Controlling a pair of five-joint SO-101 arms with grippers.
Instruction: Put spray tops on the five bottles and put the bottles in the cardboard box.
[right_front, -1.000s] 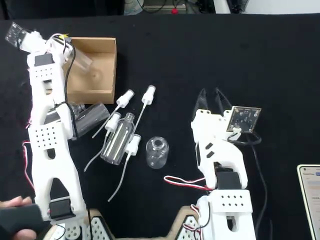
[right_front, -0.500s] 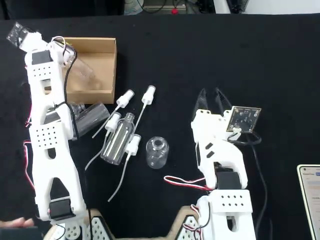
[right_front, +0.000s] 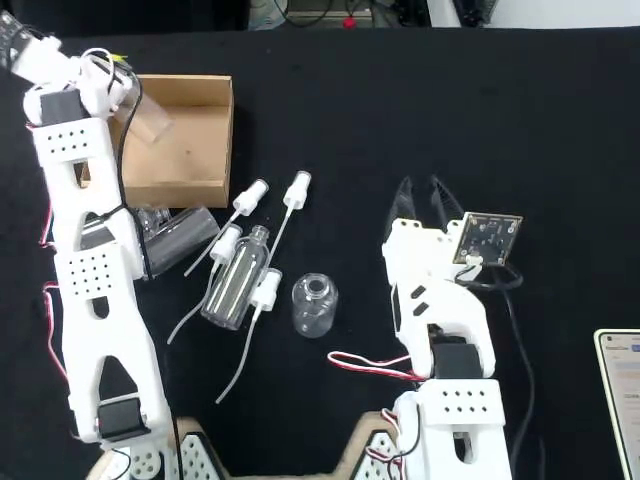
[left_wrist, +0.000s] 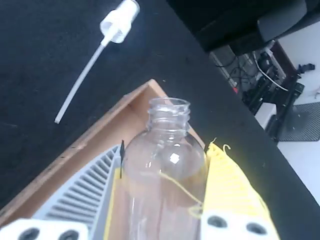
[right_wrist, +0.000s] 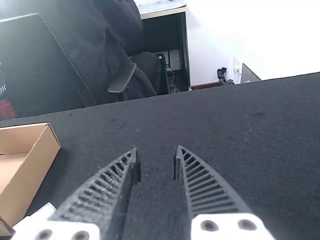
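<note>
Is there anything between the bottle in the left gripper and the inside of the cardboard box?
Nothing visible stands between them. The left gripper holds the clear bottle over the cardboard box, whose floor shows bare cardboard. The bottle's neck carries no spray top yet.

Left gripper (left_wrist: 167, 150) held far forward, fingers clamped; right gripper's (right_wrist: 155, 160) fingers parted.

Black table (right_front: 520, 110); lit screen (right_front: 621, 395) lying at its right edge; dark office chair (right_wrist: 60, 65) beyond the far side.
</note>
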